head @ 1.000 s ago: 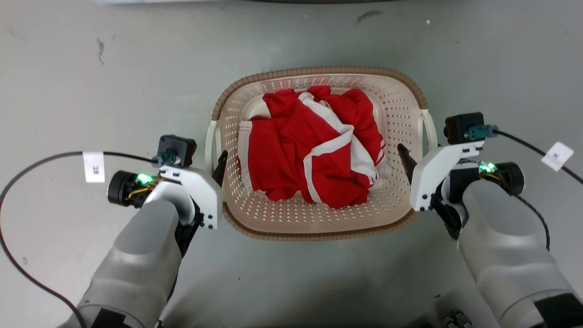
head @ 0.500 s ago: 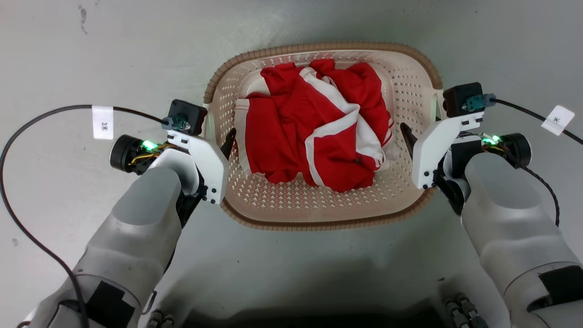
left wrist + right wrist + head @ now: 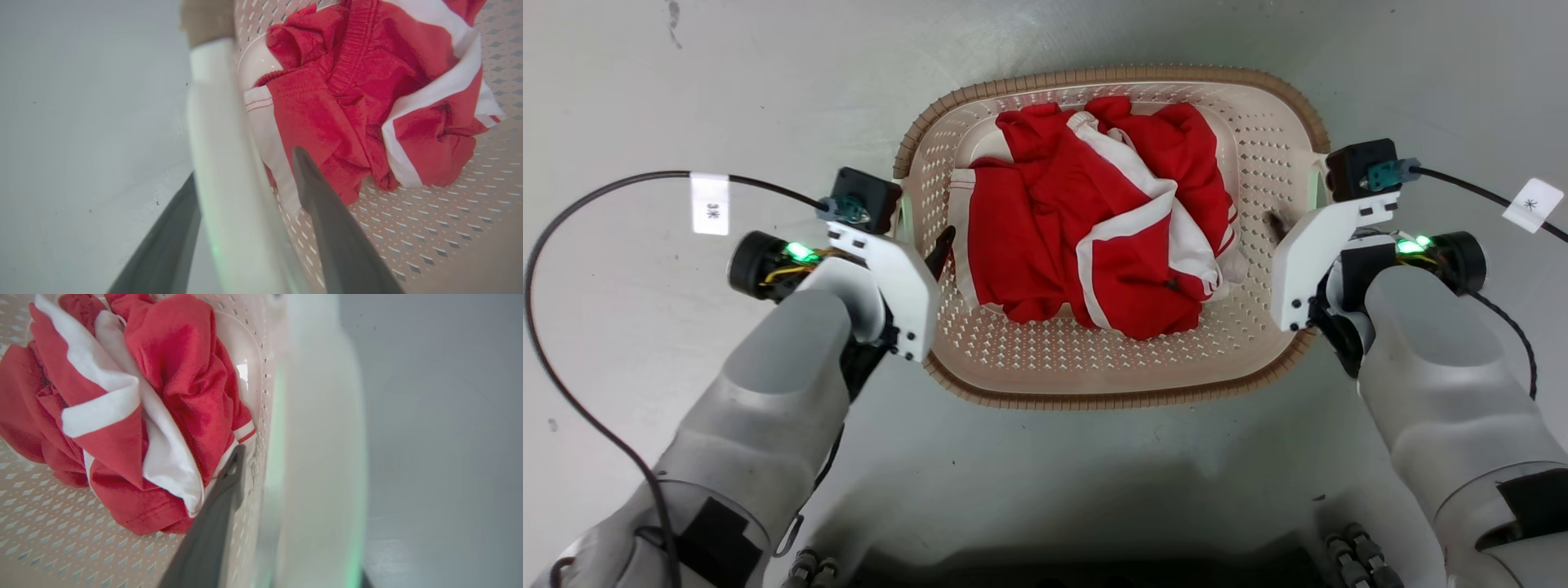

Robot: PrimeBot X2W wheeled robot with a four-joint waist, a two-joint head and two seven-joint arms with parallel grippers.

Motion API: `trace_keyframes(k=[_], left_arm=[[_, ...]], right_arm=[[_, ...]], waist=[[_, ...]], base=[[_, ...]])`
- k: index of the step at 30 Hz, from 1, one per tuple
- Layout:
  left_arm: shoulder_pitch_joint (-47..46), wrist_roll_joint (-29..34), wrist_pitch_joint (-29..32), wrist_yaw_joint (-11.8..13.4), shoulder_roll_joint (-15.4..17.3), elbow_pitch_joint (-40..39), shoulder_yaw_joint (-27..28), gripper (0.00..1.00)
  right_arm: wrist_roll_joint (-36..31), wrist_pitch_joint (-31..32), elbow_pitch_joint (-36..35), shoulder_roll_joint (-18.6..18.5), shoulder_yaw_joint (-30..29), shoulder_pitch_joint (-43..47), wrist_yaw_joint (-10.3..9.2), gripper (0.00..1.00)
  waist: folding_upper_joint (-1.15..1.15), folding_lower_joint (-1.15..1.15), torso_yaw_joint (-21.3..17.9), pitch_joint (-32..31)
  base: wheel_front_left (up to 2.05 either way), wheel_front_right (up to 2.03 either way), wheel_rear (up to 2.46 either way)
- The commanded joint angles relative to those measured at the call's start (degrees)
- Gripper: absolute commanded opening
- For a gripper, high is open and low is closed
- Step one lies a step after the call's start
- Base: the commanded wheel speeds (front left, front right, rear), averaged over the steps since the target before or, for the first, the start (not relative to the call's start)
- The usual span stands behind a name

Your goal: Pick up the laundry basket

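Straddling the white handle (image 3: 216,122) at frame left, the left gripper (image 3: 245,167) starts to close on it, one finger in, one out. The laundry basket (image 3: 1111,402) sits centre w/ a red garment (image 3: 1094,237) inside. The right gripper (image 3: 1292,219), frame right, mirrors for a level lift; grip there: can't tell.

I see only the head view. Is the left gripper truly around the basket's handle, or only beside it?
Observer: Around it. In the left wrist view, the left handle passes between the left gripper's fingers: one finger outside above the floor, one inside the basket.
Operator: And the right side?
Observer: Also around. In the right wrist view, the right gripper's inner finger is inside the basket, and the right handle covers most of the outer finger.
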Motion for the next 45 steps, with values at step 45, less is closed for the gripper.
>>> trace_keyframes(k=[45], left_arm=[[13.1, -23.8, 17.6, 0.0, 6.6, -7.3, -23.6, 0.0]], right_arm=[[9.6, 19.1, 0.0, -0.2, 13.6, 12.8, -0.02, 0.0]], waist=[[0.0, 0.01, -0.6, -33.1]], base=[[0.0, 0.0, 0.0]])
